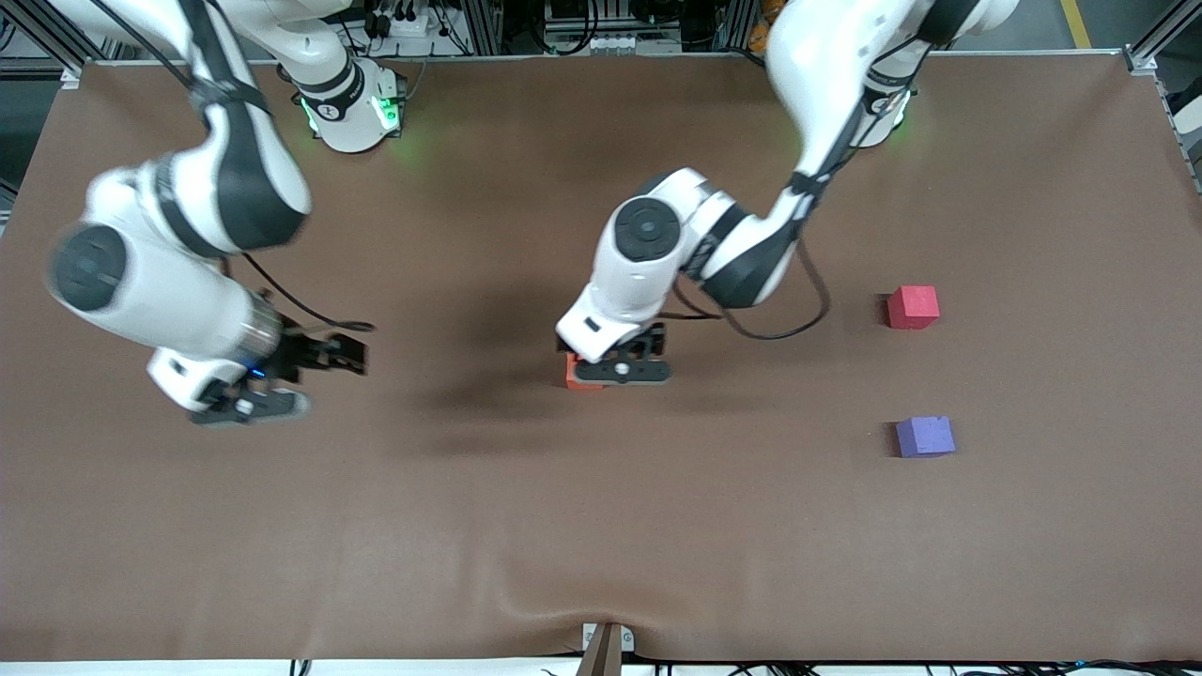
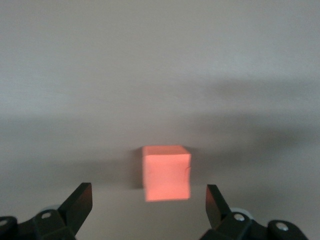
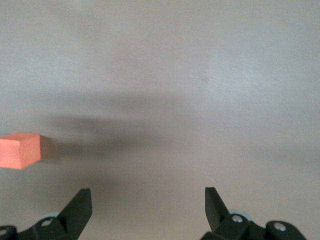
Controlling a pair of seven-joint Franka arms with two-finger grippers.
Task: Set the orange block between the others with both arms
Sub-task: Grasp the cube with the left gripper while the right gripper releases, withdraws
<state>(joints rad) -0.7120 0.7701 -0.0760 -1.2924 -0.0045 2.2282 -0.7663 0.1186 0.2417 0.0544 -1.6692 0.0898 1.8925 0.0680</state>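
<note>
The orange block lies on the brown mat near the table's middle, mostly hidden under the left hand. My left gripper hangs open well above it. In the left wrist view the block sits between and just ahead of the spread fingers, untouched, around the left gripper. My right gripper is open and holds nothing, over the mat toward the right arm's end. Its wrist view has the right gripper over bare mat, the orange block off to one side. The red-pink cube and purple cube stand apart toward the left arm's end.
The purple cube is nearer to the front camera than the red-pink one, with a two-cube-wide gap of bare mat between them. A metal bracket sits at the table's front edge. The mat wrinkles slightly near it.
</note>
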